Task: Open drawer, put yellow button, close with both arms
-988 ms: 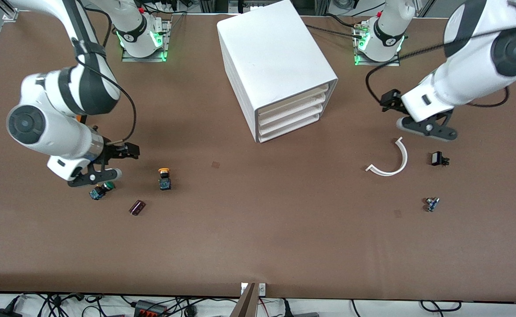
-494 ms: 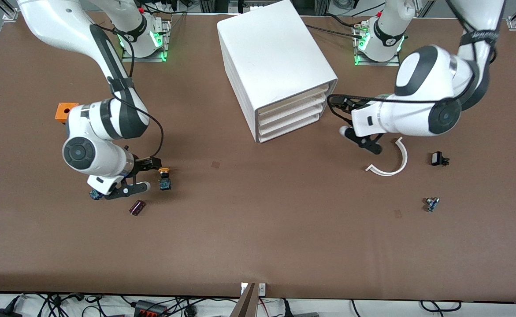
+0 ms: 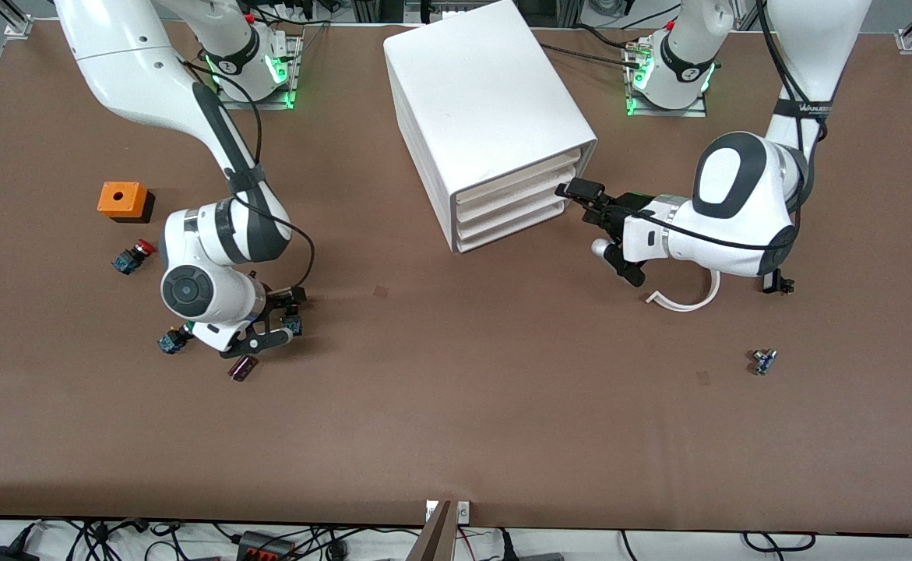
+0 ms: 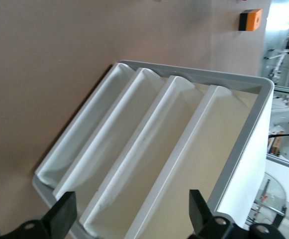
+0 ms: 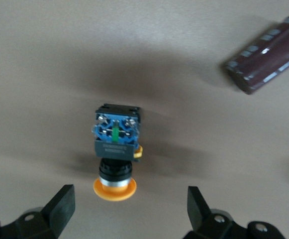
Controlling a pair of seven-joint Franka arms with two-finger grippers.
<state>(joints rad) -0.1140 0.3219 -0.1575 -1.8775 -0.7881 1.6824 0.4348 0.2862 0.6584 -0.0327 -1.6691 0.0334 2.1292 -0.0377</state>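
Over the yellow button (image 5: 115,156), right gripper (image 3: 272,315) spread.

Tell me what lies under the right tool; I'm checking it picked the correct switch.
Under the open right tool lies the yellow button on its side on the table, ungrasped. In the front view the arm covers most of it.

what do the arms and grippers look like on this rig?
Both arms are glossy white shells with dark grey joint bands and a thin black cable clipped along each. The left gripper and right gripper are black, with two blocky black fingers. Bases glow green.
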